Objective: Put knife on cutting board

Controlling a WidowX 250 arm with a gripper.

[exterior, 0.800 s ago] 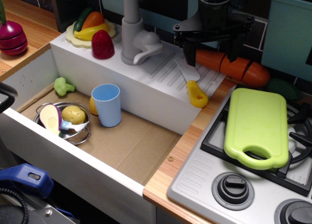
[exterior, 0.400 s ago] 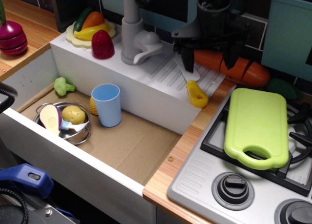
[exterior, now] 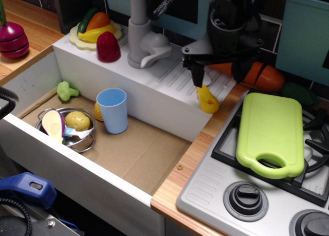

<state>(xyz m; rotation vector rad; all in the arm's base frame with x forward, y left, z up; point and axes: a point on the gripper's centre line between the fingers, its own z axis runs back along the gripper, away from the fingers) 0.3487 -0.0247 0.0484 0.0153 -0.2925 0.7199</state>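
The knife (exterior: 207,100) lies on the white drainboard's right corner, yellow handle toward me; its whitish blade is mostly hidden behind my left finger. My black gripper (exterior: 218,76) hangs open just above it, one fingertip (exterior: 198,77) over the blade end and the other (exterior: 238,71) to the right, over the wooden counter strip. The jaws stand apart and hold nothing. The lime-green cutting board (exterior: 271,133) lies on the stove grate to the right, handle hole toward me.
A sliced orange carrot (exterior: 262,76) lies behind the gripper. A grey faucet (exterior: 141,38) stands to the left. The sink holds a blue cup (exterior: 113,110), a pot with toy foods (exterior: 69,127) and broccoli (exterior: 66,90). A teal bin (exterior: 306,30) stands at the back right.
My gripper has come down and slightly toward me, from above the carrot to just over the knife, staying open. The knife and board have not moved.
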